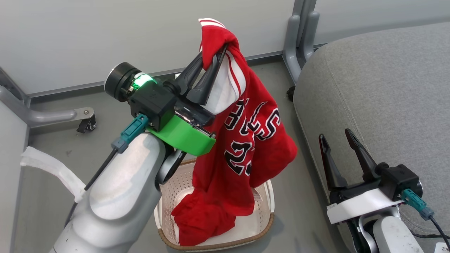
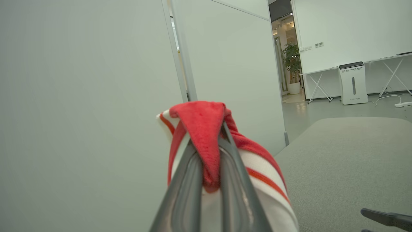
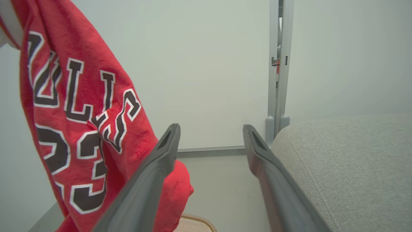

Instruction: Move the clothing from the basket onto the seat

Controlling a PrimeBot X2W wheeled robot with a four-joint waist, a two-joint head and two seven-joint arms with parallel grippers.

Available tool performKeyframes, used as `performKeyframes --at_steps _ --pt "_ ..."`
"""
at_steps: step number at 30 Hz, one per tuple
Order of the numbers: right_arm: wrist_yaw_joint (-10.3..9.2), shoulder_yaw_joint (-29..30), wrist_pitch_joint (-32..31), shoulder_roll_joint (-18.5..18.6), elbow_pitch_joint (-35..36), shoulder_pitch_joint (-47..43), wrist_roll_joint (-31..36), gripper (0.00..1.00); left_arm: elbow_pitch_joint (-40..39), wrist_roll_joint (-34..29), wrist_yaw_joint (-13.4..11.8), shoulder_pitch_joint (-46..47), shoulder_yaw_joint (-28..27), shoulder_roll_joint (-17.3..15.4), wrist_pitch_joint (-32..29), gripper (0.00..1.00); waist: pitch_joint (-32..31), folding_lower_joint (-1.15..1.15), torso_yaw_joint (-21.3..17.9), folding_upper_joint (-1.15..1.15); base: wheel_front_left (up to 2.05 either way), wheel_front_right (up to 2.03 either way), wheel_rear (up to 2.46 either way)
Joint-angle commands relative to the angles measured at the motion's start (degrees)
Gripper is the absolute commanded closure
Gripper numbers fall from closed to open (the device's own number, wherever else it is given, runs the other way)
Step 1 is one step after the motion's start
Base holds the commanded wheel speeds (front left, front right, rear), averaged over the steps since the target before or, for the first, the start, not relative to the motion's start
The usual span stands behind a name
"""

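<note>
The right jaws, nearest the camera, are found spread fully apart and empty. They are poised just beside the left edge of the seat [image 1: 379,88], and nothing is touched by them. Next, the basket [image 1: 270,219] is noted on the floor [image 1: 299,225] between the two arms, with red cloth [image 1: 204,221] lying inside it. Whether this is the tail of the jersey or a second garment cannot be told. Above it, the jersey [image 1: 256,140] is held high by the left jaws, which are clamped on a bunched fold at its striped edge. The rest hangs down into the basket. Farther off, the seat extends to the right, backed by a pale partition wall [image 1: 105,35].

The step judged in hand is passing the jersey to the right jaws. After that, the lift should be taken higher until the hem is clear of the rim, so that the basket is not dragged. The garment should then be swung right and lowered well onto the seat before release. The small pinch should be watched for slipping.
</note>
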State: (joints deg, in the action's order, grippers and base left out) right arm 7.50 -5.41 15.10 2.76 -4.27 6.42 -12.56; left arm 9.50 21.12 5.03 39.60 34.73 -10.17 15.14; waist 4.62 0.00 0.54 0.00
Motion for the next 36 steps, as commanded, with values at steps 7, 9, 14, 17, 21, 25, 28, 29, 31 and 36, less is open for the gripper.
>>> performKeyframes --at_steps 7,9,14,17,21,25,28,29,31,36 --pt "-0.02 -0.65 0.1 0.23 1.85 -0.07 0.63 0.0 -0.11 0.49 -0.36 -1.52 0.44 -0.16 -0.08 1.0 -0.03 0.0 0.11 0.0 0.0 0.0 0.0" --pt "-0.02 -1.39 0.1 0.22 2.76 0.67 0.93 0.0 0.18 0.56 -0.34 -1.61 0.75 0.01 -0.08 1.0 0.01 0.0 0.04 0.0 0.0 0.0 0.0" --pt "-0.02 -5.58 0.1 0.21 5.04 2.55 1.96 0.0 0.91 0.7 -0.32 -1.21 0.99 0.35 -0.06 1.0 0.38 0.0 -0.37 0.0 0.0 0.0 0.0" --pt "-0.02 -9.19 0.1 0.22 5.64 4.55 2.79 0.0 1.41 0.6 -0.23 -0.71 0.94 0.47 -0.04 1.0 0.71 0.0 -0.67 0.0 0.0 0.0 0.0" --pt "-0.02 -13.27 0.1 0.23 4.24 7.77 3.77 0.0 1.83 0.54 0.06 0.15 1.12 0.96 -0.02 1.0 1.27 0.0 -0.62 0.0 0.0 0.0 0.0" --pt "-0.02 -16.36 0.09 0.21 1.7 11.37 3.98 0.0 1.59 0.2 0.32 0.63 1.48 1.66 -0.01 1.0 1.91 0.0 -0.19 0.0 0.0 0.0 0.0" --pt "-0.02 -18.37 0.07 0.22 -0.66 13.87 3.67 0.0 1.08 -0.08 0.38 1.04 1.65 2.24 -0.01 1.0 2.37 0.0 0.15 0.0 0.0 0.0 0.0" --pt "-0.02 -18.93 0.07 0.21 -1.33 14.92 3.74 0.0 0.9 -0.14 0.43 1.14 1.82 2.54 0.0 1.0 2.55 0.0 0.28 0.0 0.0 0.0 0.0" --pt "-0.02 -19.75 0.06 0.24 -3.39 16.39 3.38 0.0 0.61 -0.37 0.53 1.25 2.2 3.02 0.0 1.0 2.77 0.0 0.53 0.0 0.0 0.0 0.0" --pt "-0.02 -20.2 0.06 0.21 -8.04 19.66 3.51 0.0 -0.14 -0.43 0.82 1.2 3.3 4.48 0.0 1.0 3.21 0.0 1.32 0.0 0.0 0.0 0.0"
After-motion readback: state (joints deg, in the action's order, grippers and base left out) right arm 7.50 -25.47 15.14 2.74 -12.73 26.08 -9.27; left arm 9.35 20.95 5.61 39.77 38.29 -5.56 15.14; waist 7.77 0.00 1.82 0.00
